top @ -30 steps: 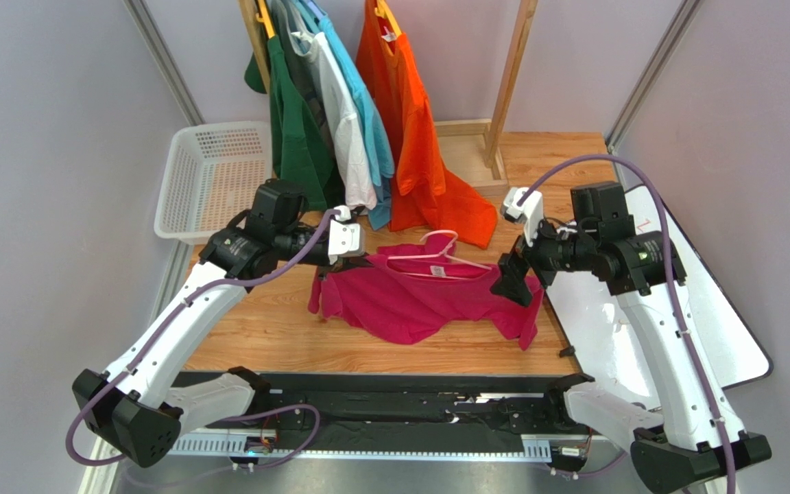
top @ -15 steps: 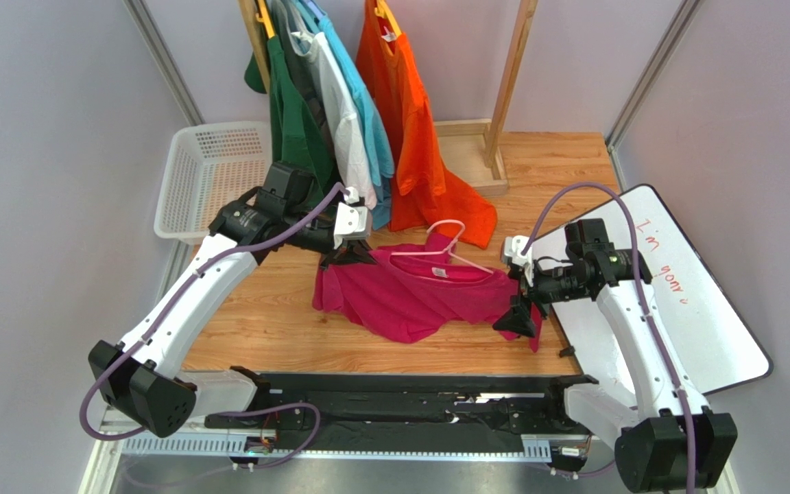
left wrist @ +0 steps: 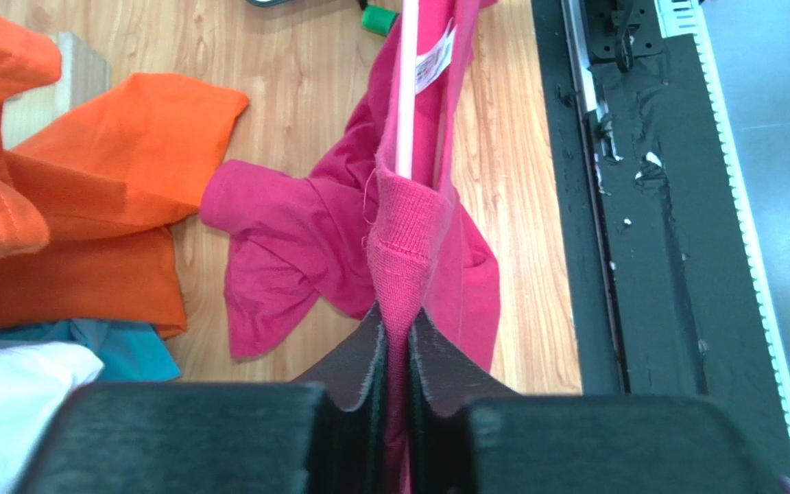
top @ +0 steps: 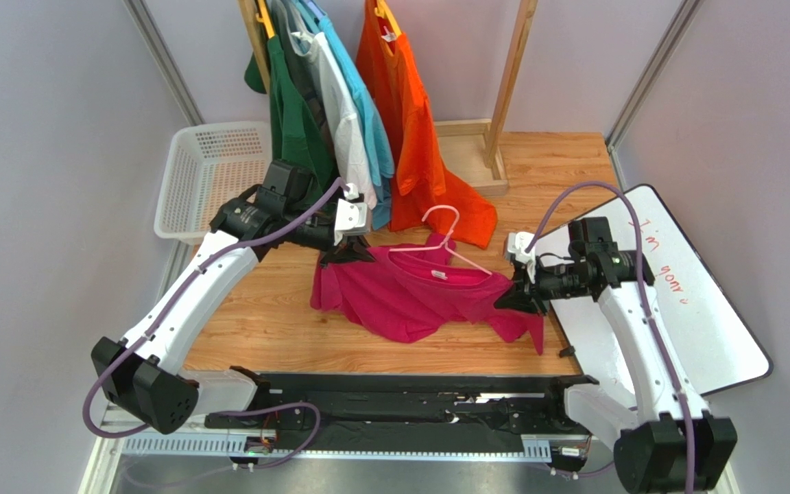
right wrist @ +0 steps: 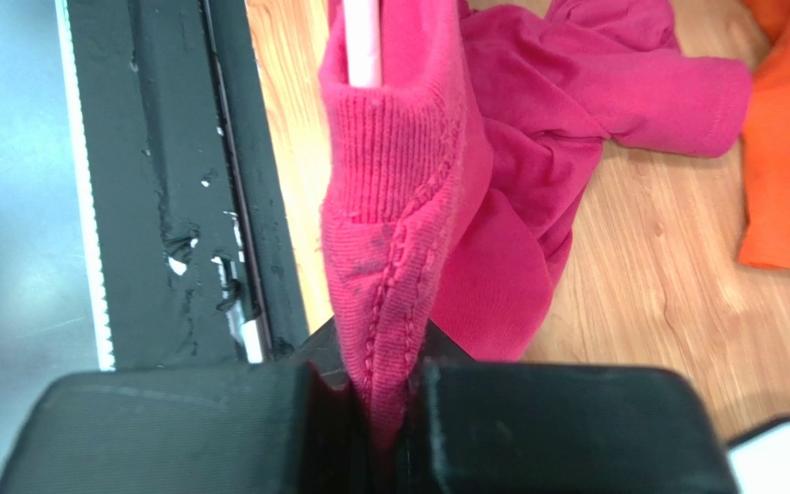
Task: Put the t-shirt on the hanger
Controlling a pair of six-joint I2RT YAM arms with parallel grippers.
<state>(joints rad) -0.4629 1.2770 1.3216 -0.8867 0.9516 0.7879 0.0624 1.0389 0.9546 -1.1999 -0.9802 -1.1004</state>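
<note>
Hot-pink cloth t-shirt (top: 415, 298): it lies in the middle of the brown wooden table (top: 265, 329), between the two arms. Both shoulder ends are lifted up. The rest droops down onto the wood in a crumpled heap.
Thin light-pink wire hanger (left wrist: 405, 103): it sits inside the neck of the t-shirt. Its hook pokes out at the back, near the orange shirt.
Left gripper (top: 346, 250): the fingers are squeezed tight on the left shoulder end of the t-shirt. The hanger's wire runs into that same fold of cloth.
Right gripper (top: 507, 298): the fingers are pinched tight on the right shoulder end of the t-shirt. The hanger's other end is tucked inside the cloth there.
Hanging orange shirt (top: 420, 154): its bottom edge rests on the table, just behind the t-shirt.
White plastic basket (top: 209, 175): it stands at the back left of the table.
White writing board (top: 677, 309): it lies on the right side, under the right arm.
</note>
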